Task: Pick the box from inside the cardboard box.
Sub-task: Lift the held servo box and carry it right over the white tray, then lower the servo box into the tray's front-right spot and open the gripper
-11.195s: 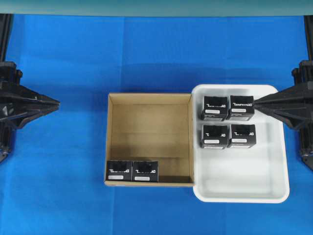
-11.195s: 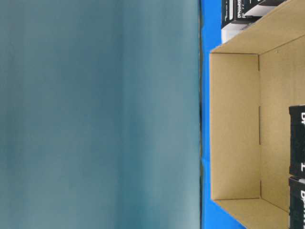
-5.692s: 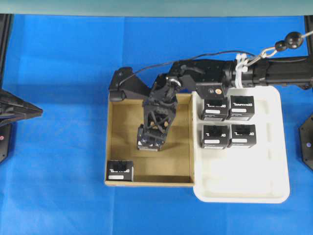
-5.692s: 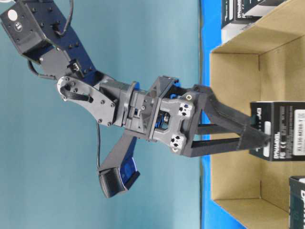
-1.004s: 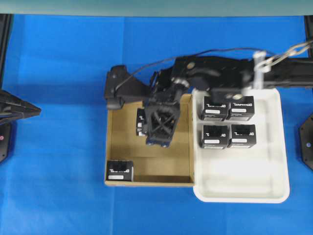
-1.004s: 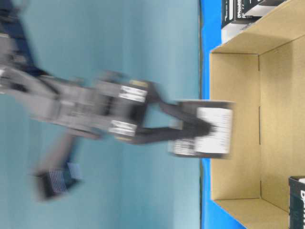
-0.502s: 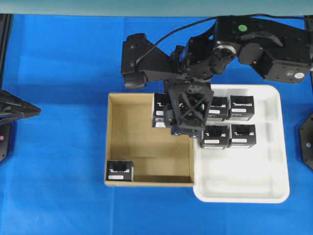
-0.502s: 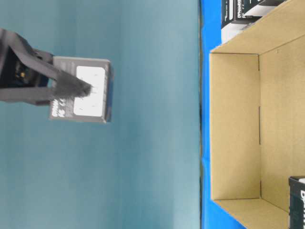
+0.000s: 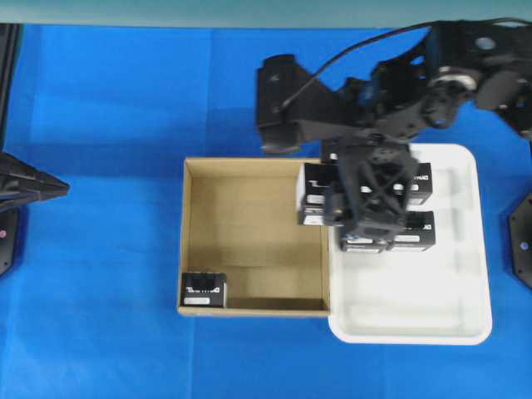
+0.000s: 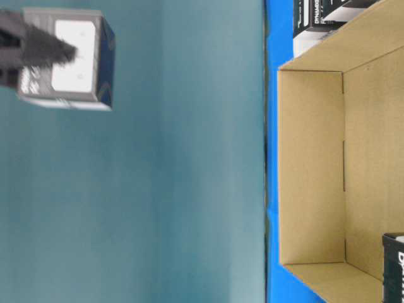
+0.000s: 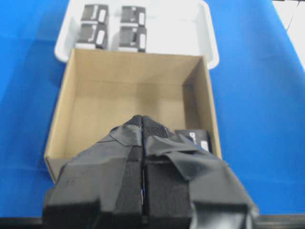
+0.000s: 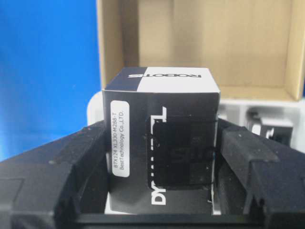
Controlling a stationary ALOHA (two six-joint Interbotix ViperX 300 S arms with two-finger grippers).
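My right gripper (image 9: 337,199) is shut on a black box (image 9: 314,179) with white lettering, held in the air above the seam between the cardboard box (image 9: 188,233) and the white tray. In the right wrist view the box (image 12: 159,157) sits upright between both fingers (image 12: 81,157), its white label facing left. The table-level view shows the held box (image 10: 69,57) high above the cardboard box (image 10: 312,164). A second black box (image 9: 204,291) rests in the carton's front left corner. My left gripper (image 9: 62,187) stays shut at the far left, away from the carton.
The white tray (image 9: 416,328) adjoins the carton's right side and holds several black boxes (image 11: 112,33) in its far half; my right arm hides most of them from overhead. Blue cloth (image 9: 100,316) covers the table around both containers.
My right gripper has carried the black box up out of the carton and to the right, now over the tray's left edge. The left arm has drawn back slightly.
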